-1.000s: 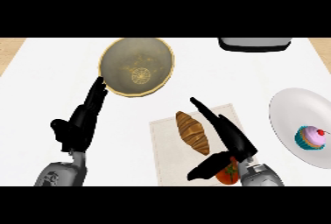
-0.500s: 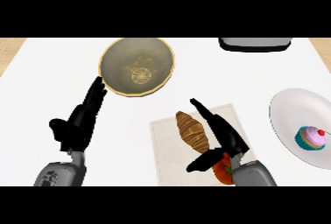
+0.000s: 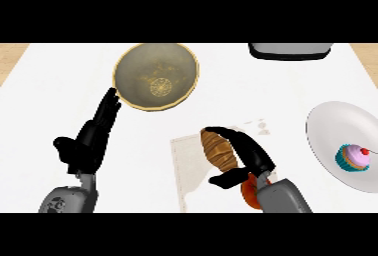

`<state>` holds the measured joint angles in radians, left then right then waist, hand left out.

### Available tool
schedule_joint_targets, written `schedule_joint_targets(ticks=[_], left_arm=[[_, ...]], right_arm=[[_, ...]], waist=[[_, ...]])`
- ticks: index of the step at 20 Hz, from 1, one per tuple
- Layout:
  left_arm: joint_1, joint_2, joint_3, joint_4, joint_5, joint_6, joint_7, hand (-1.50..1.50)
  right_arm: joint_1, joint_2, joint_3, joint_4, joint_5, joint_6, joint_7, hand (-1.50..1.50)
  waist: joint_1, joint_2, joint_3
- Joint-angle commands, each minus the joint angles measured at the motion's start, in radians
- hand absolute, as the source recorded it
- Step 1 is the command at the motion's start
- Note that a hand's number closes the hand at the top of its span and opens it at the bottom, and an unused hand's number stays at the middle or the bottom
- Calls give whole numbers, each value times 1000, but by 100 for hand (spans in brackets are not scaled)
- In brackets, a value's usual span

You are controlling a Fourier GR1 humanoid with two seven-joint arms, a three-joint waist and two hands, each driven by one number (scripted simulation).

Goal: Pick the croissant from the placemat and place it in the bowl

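Grey rounded forearms; black left hand, black right hand, slim fingers.

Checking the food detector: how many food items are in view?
3. A croissant on the placemat, beside the right hand; a cupcake on the plate at right; something orange, mostly hidden behind the right forearm, so I cannot identify it.

A kitchen or dining spot: a white desk carries tableware and food, with a bowl at the far left, a plate with a cupcake at the right, and a croissant on a placemat near the front.
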<state>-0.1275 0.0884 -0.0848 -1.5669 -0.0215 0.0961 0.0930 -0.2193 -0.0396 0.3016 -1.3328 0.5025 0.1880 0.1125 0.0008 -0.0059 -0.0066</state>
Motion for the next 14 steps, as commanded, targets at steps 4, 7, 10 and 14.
schedule_joint_targets(ticks=[4, 7, 10, 14], left_arm=[[-36, 2, 23, 6, 0, -4, 28, 0], [9, -21, -10, -7, -20, -4, 15, 0], [-22, -32, 9, 69, -34, 13, -53, 0], [-25, -14, -16, 42, -15, -35, -24, 0]], right_arm=[[38, -15, 118, 20, 116, -20, -148, 150], [-19, -25, 50, 64, 69, 42, -165, 150], [31, 37, 139, 10, 66, 0, -91, 150], [-100, 38, 258, -2, -72, -393, 220, 150]], waist=[[-1, 5, 7], [2, 6, 7], [-2, 6, 7], [75, 13, 8]])
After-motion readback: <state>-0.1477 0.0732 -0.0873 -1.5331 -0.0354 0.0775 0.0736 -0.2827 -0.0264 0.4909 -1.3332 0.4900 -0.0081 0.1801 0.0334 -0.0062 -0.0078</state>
